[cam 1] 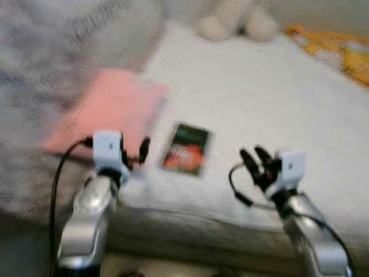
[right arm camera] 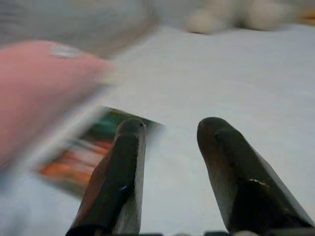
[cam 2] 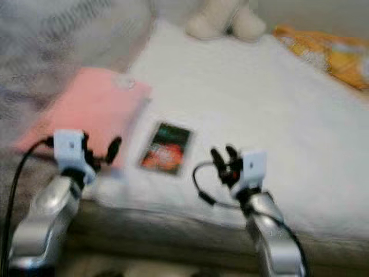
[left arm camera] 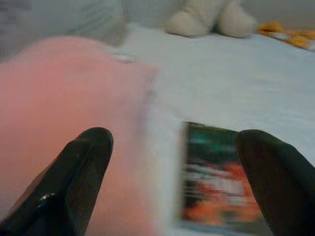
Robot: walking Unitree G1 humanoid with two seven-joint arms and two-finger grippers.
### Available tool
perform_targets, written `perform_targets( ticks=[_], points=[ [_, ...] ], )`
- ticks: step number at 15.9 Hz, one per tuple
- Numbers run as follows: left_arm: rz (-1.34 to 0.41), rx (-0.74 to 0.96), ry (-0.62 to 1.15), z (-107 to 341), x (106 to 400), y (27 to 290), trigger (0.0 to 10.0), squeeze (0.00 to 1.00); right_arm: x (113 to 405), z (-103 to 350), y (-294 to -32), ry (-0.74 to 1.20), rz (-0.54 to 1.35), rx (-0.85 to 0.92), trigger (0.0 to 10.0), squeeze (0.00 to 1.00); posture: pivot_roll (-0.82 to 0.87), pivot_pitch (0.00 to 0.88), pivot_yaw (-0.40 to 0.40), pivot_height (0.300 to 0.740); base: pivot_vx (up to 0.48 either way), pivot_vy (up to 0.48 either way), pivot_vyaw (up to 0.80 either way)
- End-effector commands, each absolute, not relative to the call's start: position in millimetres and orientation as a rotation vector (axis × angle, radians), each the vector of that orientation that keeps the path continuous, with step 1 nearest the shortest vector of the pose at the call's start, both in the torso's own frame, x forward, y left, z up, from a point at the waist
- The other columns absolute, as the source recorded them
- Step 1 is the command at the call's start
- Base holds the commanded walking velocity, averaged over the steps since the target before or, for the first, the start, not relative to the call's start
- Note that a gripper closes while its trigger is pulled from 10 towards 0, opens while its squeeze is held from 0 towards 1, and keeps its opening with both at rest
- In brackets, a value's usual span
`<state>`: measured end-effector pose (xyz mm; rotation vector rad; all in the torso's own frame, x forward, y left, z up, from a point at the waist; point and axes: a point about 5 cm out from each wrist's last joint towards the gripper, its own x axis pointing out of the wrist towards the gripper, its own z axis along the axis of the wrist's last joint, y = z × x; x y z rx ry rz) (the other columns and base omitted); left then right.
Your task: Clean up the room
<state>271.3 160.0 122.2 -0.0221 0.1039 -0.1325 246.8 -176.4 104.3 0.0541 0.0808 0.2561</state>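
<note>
A small green and orange packet (cam 1: 186,148) lies flat on the white bed (cam 1: 259,98) near its front edge. Beside it to the left lies a pink pillow (cam 1: 109,109). My left gripper (cam 1: 135,154) hovers over the pink pillow's near corner, open and holding nothing; in the left wrist view its fingers (left arm camera: 78,172) frame the pink pillow (left arm camera: 64,123) and the packet (left arm camera: 216,182). My right gripper (cam 1: 255,157) stands to the right of the packet, slightly open with nothing between its fingers (right arm camera: 123,172). All views are blurred.
A cream plush toy (cam 1: 236,20) sits at the back of the bed. An orange and yellow cloth (cam 1: 337,49) lies at the back right. A grey patterned blanket (cam 1: 52,52) covers the left side. The bed's front edge (cam 1: 202,231) runs just ahead of my arms.
</note>
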Motion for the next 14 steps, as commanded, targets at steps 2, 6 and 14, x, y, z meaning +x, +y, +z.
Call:
perform_targets(
  ticks=[2, 6, 14],
  points=[
    [-0.143, 0.003, 0.11, 119.1, 270.8, 161.3, 10.0, 0.0, 246.5, 98.1, -181.0, 0.11, 0.24, 0.056, 10.0, 0.0, -0.05, 0.0, 0.018, 0.74, 0.0, -0.442, -0.28],
    [-0.145, 0.014, 0.107, 120.0, 270.0, 160.5, 10.0, 0.0, 251.6, 98.0, -174.5, 0.125, 0.307, 0.039, 10.0, 0.0, -0.05, 0.0, 0.022, 0.74, 0.0, -0.442, 0.0],
    [-0.18, 0.019, 0.085, 122.4, 282.0, 144.2, 10.0, 0.0, 256.0, 94.0, -193.1, 0.127, 0.132, -0.061, 10.0, 0.0, -0.08, 0.0, 0.051, 0.74, 0.0, -0.449, 0.3]
  ],
)
